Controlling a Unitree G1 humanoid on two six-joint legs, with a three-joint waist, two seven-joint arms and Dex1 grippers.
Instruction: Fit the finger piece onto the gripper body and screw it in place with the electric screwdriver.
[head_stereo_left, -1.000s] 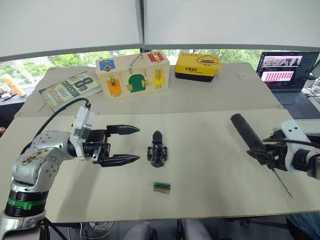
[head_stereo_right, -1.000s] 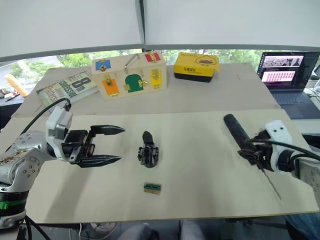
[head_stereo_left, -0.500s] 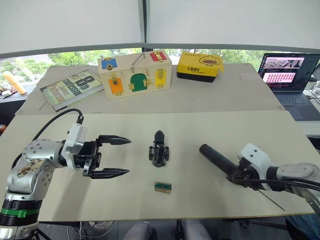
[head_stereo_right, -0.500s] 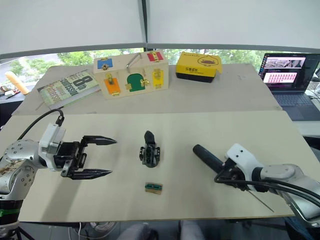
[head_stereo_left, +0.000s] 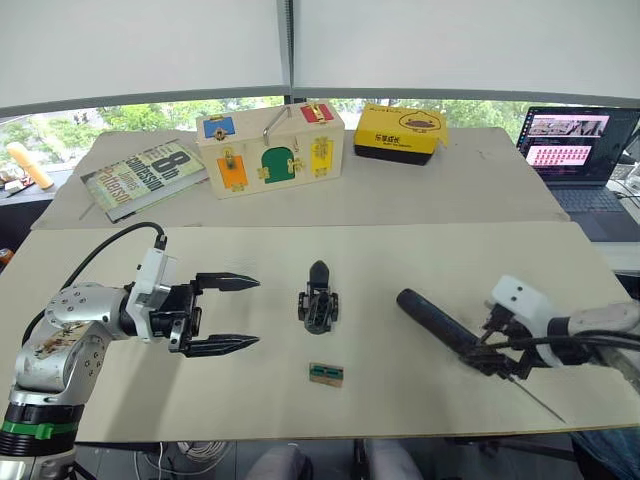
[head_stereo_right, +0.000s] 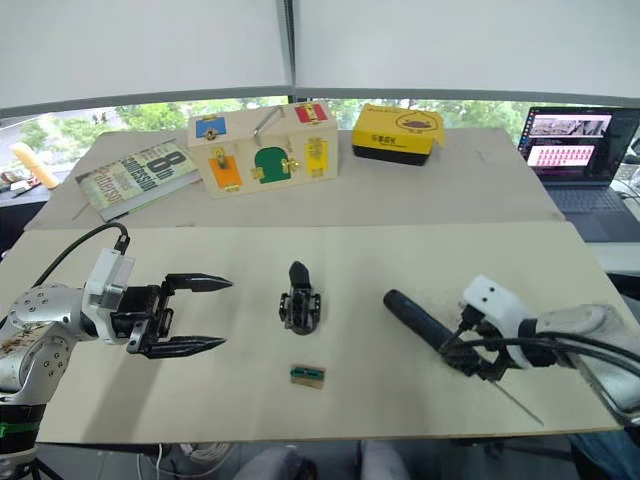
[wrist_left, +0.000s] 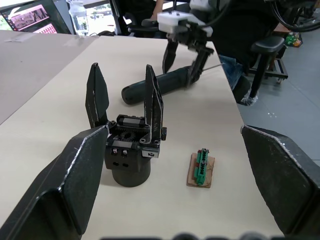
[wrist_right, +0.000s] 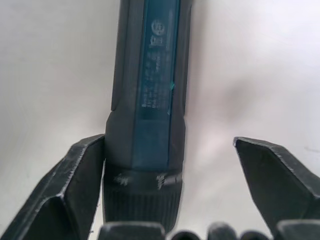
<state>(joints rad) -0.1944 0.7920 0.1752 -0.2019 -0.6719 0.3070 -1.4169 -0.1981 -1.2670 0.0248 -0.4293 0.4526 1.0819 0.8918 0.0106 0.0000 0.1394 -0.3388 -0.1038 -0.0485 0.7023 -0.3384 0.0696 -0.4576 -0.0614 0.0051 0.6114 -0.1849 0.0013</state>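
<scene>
Both jaws stand apart. The right gripper (wrist_right: 165, 200) straddles the screwdriver (head_stereo_right: 425, 320), which lies flat on the table (head_stereo_left: 400, 270), 1 finger (wrist_right: 75, 190) touching its collar. The left gripper (head_stereo_left: 232, 313) hovers beside the gripper body (head_stereo_left: 318, 300), standing mid-table with 2 fingers up. A small green block (head_stereo_left: 324, 374) lies near it.

bare table (head_stereo_left: 400, 255) around gripper body (head_stereo_left: 318, 299) | green-and-tan block (head_stereo_left: 324, 374) near front edge

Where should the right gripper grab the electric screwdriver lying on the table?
Around the thick barrel of the electric screwdriver, near its knurled collar, coming from above: it lies flat, and the thin bit is too slim. The right gripper, open, already straddles that end.
</scene>
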